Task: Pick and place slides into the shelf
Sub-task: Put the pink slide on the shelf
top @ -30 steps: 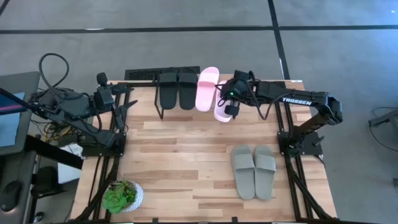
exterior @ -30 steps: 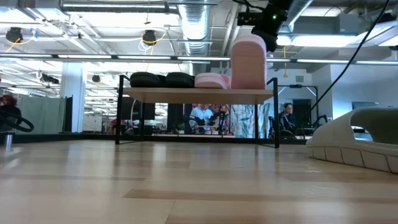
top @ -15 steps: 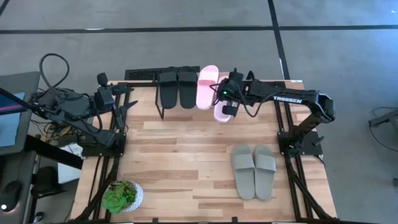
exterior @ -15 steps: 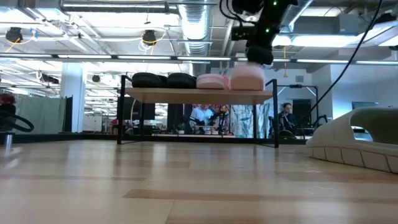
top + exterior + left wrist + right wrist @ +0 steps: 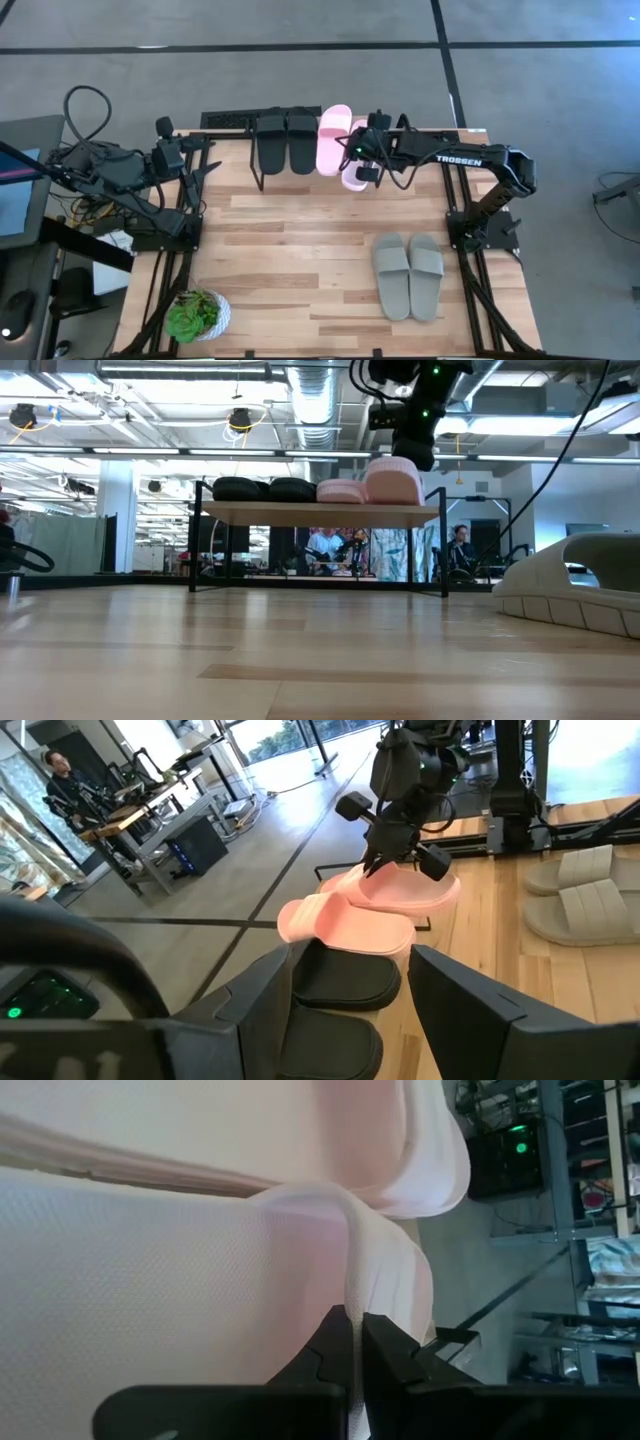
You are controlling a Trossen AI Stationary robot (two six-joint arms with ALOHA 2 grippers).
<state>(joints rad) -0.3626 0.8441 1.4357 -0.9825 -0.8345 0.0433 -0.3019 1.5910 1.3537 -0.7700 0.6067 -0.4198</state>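
Even overhead light is falling across wooden table (image 5: pixel 300 250), shadows staying soft. Ceiling lights (image 5: pixel 530 425) are glaring in low view, near tabletop blurring. Daylight is flaring through windows (image 5: pixel 270 735). Pink slide (image 5: pixel 150 1280) is filling right wrist view, slightly soft.

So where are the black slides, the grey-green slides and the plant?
black slides (image 5: pixel 285 143): high view, the straps.
grey-green slides (image 5: pixel 407 274): high view, between the straps.
plant (image 5: pixel 192 315): high view, its leaves.

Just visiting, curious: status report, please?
Right tool shut on second pink slide, lowering onto shelf. Left tool open, idle. Grey-green pair waiting.
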